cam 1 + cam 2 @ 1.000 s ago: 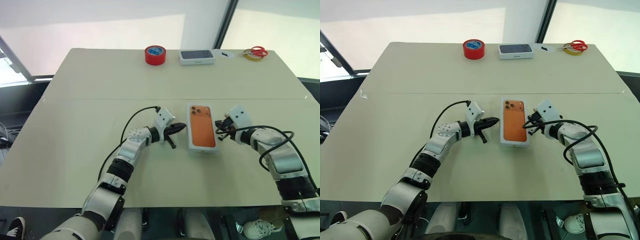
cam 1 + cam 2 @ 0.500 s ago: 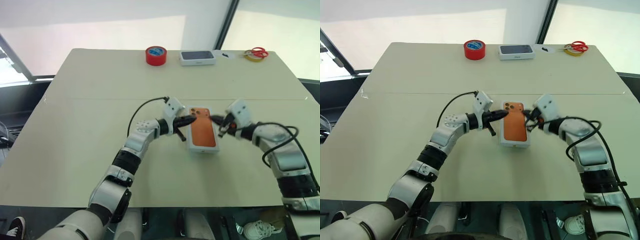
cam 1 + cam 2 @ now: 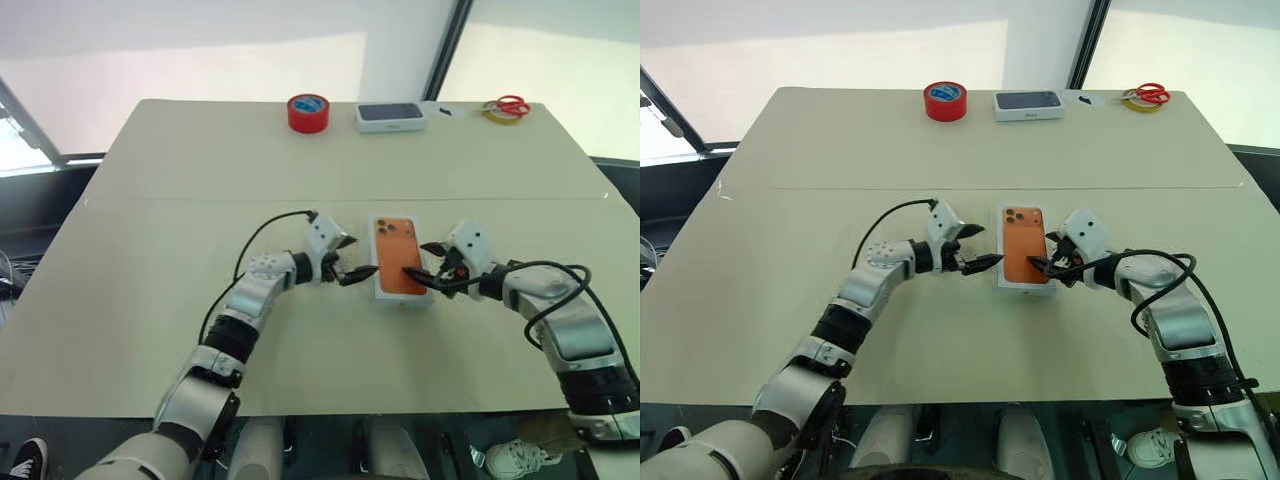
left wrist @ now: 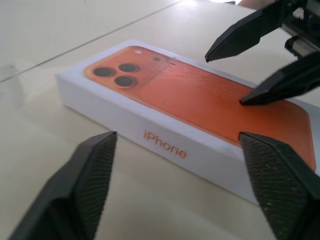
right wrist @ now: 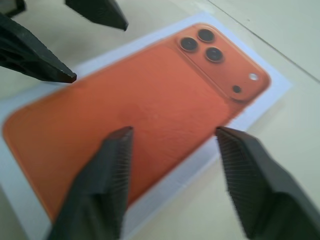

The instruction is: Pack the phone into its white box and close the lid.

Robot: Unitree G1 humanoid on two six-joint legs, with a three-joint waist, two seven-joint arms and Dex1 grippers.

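Left gripper (image 3: 352, 269) spread — empty, right gripper (image 3: 424, 271) spread, over lid (image 3: 400, 265)

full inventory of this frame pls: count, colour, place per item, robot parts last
table: 1, beige, carries everything below.
white box: 1, white sides, closed, orange phone picture on its top, lying flat near the table's middle between the two grippers.
tape roll: 1, red with a blue inner ring, far edge, left of centre.
second box: 1, white with a dark top, closed, far edge, just right of the tape roll.
scissors: 1, red handles, far right corner, beside a yellow ring.
left gripper: 1, black, jaws open, at the white box's left side.
right gripper: 1, black, jaws open, over the white box's right edge.
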